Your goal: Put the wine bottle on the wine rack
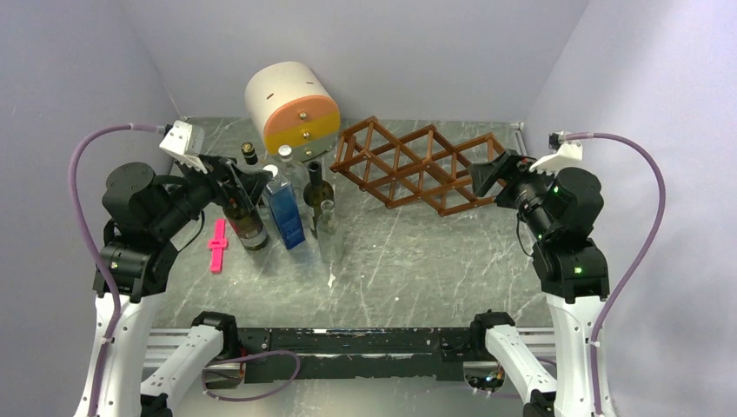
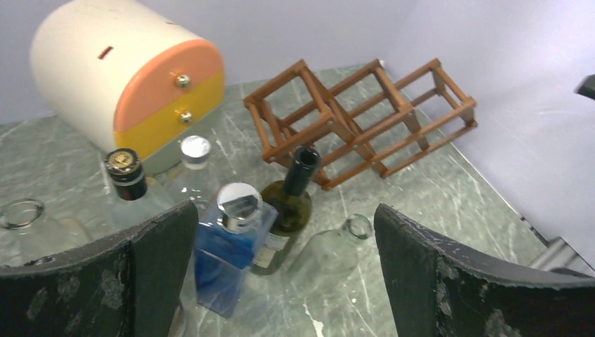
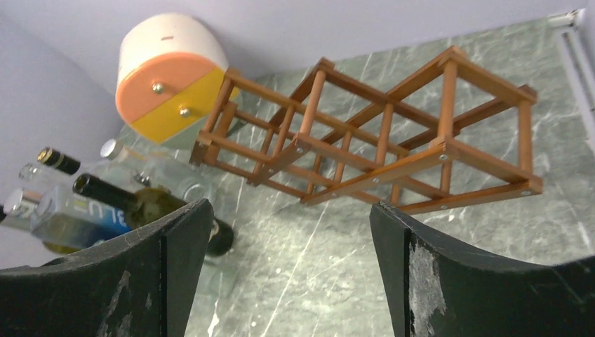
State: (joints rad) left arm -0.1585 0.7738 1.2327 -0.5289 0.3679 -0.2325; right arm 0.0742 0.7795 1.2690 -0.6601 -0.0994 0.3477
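Rack: Your reddish-brown wooden lattice wine rack (image 1: 417, 165) stands at a slant on the grey-green marbled table (image 1: 417, 261). You can see the tabletop straight through its diamond-shaped cells.
Wine bottle: The dark green glass wine bottle with an open black neck and a pale label (image 2: 289, 207) stands upright to the left of the rack, close to it. Its label print is too small for you to read.
Other bottles: The blue square glass bottle with a silver cap (image 2: 235, 246) stands just beside the wine bottle, on the side away from the rack. Pale lettering runs along its side, but you can read it only in part. The clear open-mouthed glass bottle (image 2: 337, 242) stands just beside the wine bottle on the rack's side. The clear bottle with a silver cap (image 2: 193, 165) and the bottle with a black-and-gold cap (image 2: 126, 175) stand farther left of the rack.
Drawer unit: The round cream drawer unit with orange, yellow and grey-green fronts (image 1: 291, 109) sits near the rack's left end. All three drawers are pushed in, so you cannot see what they hold.
Left gripper: The left gripper (image 2: 284, 210) is over the bottles with its jaws spread wide, gripping nothing.
Right gripper: The right gripper (image 3: 291, 208) is near the rack's right end and faces it. Its jaws are wide apart and hold nothing.
Pink piece: A bright pink plastic piece (image 1: 217, 245) lies flat on the table, left of the rack and beyond the bottles.
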